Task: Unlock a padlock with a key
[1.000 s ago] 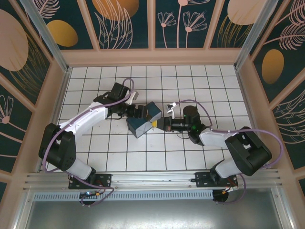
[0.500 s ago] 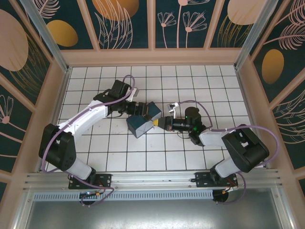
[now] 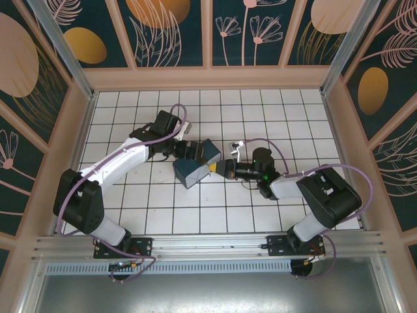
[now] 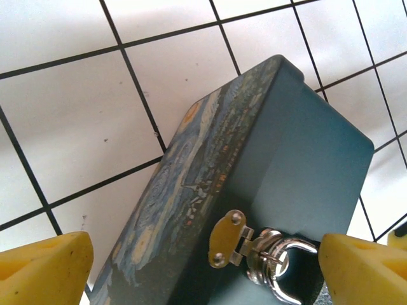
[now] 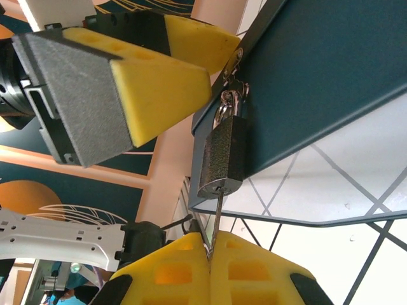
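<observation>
Key (image 5: 216,219) sits clamped between my right fingers (image 5: 172,273), its tip at the keyway of the padlock (image 5: 222,159) hanging from the box (image 4: 299,146) hasp (image 4: 226,240), left fingers (image 4: 44,270) apart beside it; I'd keep the shaft straight and twist gently.

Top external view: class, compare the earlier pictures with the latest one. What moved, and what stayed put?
The left claw stayed put beside the blue box, jaws wide. The right arm's elbow swung left and away from the near edge. Nothing was gripped or released. Unchanged: the blue box's place, and the right claw shut on the key at the padlock.
</observation>
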Action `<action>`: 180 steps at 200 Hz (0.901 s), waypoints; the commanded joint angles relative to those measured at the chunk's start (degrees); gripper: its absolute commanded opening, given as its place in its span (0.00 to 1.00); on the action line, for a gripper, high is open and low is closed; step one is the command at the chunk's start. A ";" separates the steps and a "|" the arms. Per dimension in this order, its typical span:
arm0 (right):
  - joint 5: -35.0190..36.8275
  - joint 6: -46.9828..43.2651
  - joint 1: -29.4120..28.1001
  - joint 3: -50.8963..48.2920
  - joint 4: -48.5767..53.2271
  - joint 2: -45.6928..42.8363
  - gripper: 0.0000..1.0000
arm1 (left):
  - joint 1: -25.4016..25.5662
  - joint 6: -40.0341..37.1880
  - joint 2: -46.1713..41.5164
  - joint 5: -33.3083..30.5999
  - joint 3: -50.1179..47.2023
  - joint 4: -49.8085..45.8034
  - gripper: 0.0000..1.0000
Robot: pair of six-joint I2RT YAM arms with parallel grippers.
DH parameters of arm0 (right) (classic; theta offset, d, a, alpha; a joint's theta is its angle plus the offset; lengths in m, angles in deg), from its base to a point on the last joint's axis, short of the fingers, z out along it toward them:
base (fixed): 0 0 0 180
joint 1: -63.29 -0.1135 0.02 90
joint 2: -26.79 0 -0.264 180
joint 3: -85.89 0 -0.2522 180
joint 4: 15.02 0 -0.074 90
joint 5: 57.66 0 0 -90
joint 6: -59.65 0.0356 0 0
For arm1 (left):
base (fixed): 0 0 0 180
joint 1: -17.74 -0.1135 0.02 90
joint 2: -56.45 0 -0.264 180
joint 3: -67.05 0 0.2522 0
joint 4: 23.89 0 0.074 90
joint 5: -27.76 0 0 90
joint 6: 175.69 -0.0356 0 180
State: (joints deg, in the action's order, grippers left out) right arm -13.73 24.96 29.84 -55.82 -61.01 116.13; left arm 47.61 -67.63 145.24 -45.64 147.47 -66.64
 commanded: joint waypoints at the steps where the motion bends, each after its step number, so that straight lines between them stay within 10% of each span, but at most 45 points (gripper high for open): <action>1: 0.44 0.68 0.32 -0.10 -3.44 1.00 0.00 | 0.71 -1.41 -0.11 0.54 -0.74 -0.36 0.92; 180: 1.95 2.34 0.05 -0.79 -10.84 4.20 0.00 | 1.23 -1.85 -0.15 1.06 -3.74 -0.13 0.90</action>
State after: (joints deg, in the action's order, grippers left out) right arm -13.82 26.84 29.84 -55.95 -66.21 119.11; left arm 48.20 -68.52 145.22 -45.22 145.76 -65.77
